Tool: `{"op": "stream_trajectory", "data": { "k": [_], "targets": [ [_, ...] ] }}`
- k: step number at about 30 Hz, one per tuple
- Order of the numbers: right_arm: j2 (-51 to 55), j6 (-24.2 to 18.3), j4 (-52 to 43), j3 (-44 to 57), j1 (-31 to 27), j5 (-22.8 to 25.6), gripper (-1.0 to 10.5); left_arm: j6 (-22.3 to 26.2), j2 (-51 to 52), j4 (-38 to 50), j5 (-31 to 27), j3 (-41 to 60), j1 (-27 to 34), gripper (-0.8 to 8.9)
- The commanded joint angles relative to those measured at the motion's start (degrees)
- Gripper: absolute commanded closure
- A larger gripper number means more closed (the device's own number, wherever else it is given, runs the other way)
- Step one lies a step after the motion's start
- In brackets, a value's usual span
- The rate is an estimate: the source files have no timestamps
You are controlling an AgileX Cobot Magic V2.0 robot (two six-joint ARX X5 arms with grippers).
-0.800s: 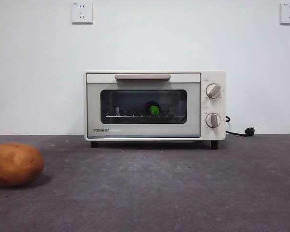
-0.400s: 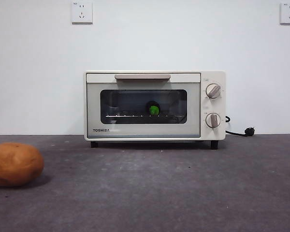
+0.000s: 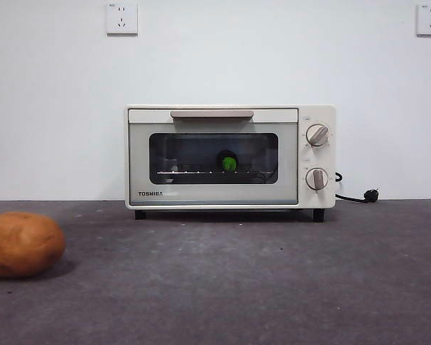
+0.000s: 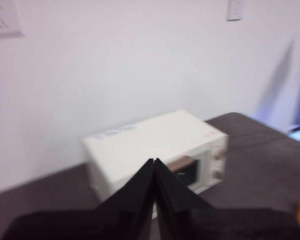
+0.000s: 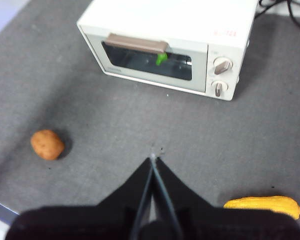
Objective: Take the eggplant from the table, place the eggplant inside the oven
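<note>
- Two grippers were in view, one per wrist camera; neither appeared in the front view.
- The left gripper (image 4: 155, 161) was held high above the table (image 4: 260, 165), its black jaws pressed together to a single point with nothing between them. Its picture was blurred.
- The right gripper (image 5: 153, 159) was also raised over the table (image 5: 115, 130), its jaws pressed together and holding nothing.
- The oven (image 3: 230, 157) stood on the table (image 3: 230, 280) against the white wall (image 3: 57, 108), with its door shut and the beige bar handle (image 3: 212, 114) along the top of the door.
- The eggplant (image 3: 228, 162) was inside the oven, behind the dark glass window (image 3: 194, 154). Only its green stem end showed clearly, facing the door, at about the level of the wire rack (image 3: 201, 172). The dark body could not be made out against the dark interior.
- In the right wrist view the same green end (image 5: 161, 59) showed through the glass, just under the handle (image 5: 136, 43).
- Two round knobs (image 3: 317, 135) sat one above the other on the panel beside the door.
- A power cord (image 3: 355, 196) lay on the table beside the oven, its plug resting free.
- A potato (image 3: 23, 244) lay on the table well apart from the oven, on the door's side.
- A yellow corn cob (image 5: 262, 205) lay on the table near the right gripper, well apart from the oven.
- Two wall sockets (image 3: 122, 19) were mounted high on the wall.
</note>
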State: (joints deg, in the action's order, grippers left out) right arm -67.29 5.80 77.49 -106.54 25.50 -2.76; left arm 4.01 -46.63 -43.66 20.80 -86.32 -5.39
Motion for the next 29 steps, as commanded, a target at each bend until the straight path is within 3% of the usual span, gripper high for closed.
{"op": "stream_trajectory", "data": {
  "k": [1, 7, 14, 23, 29],
  "targets": [
    [-2.4, 0.6, 1.2, -0.2, 0.0, 0.3, 9.5, 5.3, 3.0, 0.4, -1.6, 0.2, 0.5, 8.18],
    [-8.2, 0.6, 1.2, -0.2, 0.0, 0.3, 9.5, 6.1, 11.3, 6.7, -1.6, 8.0, 2.9, 8.18],
    [-14.2, 0.6, 1.2, -0.2, 0.0, 0.3, 9.5, 7.1, 25.3, 23.3, -1.6, 34.1, 4.0, 8.18],
    [-18.4, 0.6, 1.2, -0.2, 0.0, 0.3, 9.5, 7.1, 37.3, 25.2, -1.6, 60.7, 4.0, 8.17],
    [-18.8, 0.6, 0.3, -0.2, 0.0, 0.3, 9.5, 7.1, 41.4, 25.1, -2.6, 69.2, 4.0, 8.17]
  ]
}}
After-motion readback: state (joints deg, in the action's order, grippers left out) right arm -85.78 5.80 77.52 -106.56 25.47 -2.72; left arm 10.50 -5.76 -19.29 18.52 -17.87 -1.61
